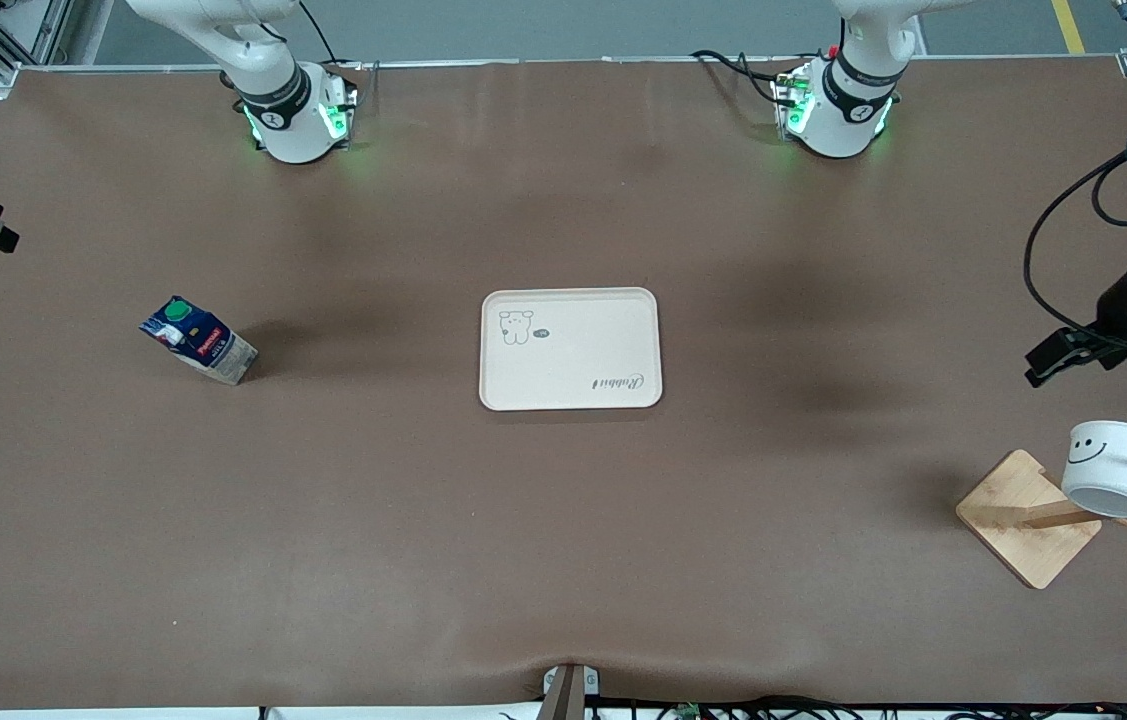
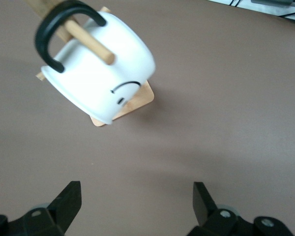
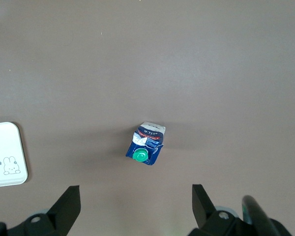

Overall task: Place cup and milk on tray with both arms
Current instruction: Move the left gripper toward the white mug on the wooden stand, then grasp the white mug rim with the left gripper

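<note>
Above cup (image 2: pixel 101 73), left gripper (image 2: pixel 136 202) spread, empty

cursive "rabbit" on tray (image 1: pixel 573 350); milk (image 1: pixel 200 341) label unreadable.

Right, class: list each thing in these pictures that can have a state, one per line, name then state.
cup: tilted, hung by its handle on a peg of the wooden stand, not on the tray
milk: upright on the table, cap on, apart from the tray
tray: flat, nothing on it
left gripper: open, holds nothing, up near the cup
right gripper: open, holds nothing, over the milk
</note>
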Controlling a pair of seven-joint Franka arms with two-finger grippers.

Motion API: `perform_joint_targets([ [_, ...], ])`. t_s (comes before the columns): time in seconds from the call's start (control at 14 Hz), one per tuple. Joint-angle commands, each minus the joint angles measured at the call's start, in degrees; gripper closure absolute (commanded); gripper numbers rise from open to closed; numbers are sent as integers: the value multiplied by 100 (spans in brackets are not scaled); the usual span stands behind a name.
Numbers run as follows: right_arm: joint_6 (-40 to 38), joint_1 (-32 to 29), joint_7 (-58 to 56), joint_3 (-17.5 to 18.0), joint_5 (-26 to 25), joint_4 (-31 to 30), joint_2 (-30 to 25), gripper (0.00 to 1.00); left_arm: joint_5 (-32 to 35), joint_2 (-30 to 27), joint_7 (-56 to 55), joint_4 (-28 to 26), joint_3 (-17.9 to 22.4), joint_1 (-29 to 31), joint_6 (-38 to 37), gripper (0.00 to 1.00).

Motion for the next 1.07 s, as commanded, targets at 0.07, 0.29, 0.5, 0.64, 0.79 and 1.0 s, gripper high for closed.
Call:
perform_joint_targets([
  [0.07, -50, -72, -5, 38, 38, 104, 38, 0, -376, -21, 810, -210, -59, 364, 412, 0],
  [0.29, -50, -72, -14, 38, 38, 104, 38, 0, -682, 137, 1443, -210, -59, 522, 676, 0],
  [0.5, -50, -72, -5, 38, 38, 104, 38, 0, -1015, 339, 2224, -184, -59, 689, 967, 0],
  [0.64, -50, -72, -5, 38, 38, 104, 38, 0, -1289, 506, 2533, -166, -59, 698, 1168, 0],
  [0.79, -50, -80, -14, 38, 38, 104, 38, 0, -1465, 682, 2736, -96, -68, 681, 1371, 0],
  [1.0, -50, -72, -14, 38, 38, 104, 38, 0, -1518, 875, 2772, 167, -146, 610, 1380, 0],
])
